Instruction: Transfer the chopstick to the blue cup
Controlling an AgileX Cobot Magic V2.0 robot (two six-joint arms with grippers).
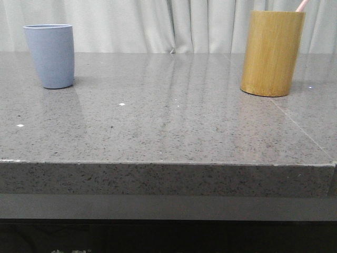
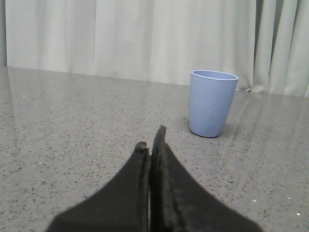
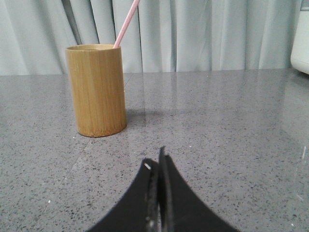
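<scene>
The blue cup (image 1: 50,55) stands upright at the far left of the grey stone table; it also shows in the left wrist view (image 2: 212,103). A pale pink chopstick (image 1: 301,5) leans out of the tan bamboo holder (image 1: 272,52) at the far right; in the right wrist view the chopstick (image 3: 125,23) rises from the holder (image 3: 96,90). My left gripper (image 2: 151,139) is shut and empty, low over the table, well short of the cup. My right gripper (image 3: 155,161) is shut and empty, short of the holder. Neither gripper shows in the front view.
The table's front edge (image 1: 168,164) runs across the front view. Pale curtains hang behind the table. A white object (image 3: 301,38) stands at the edge of the right wrist view.
</scene>
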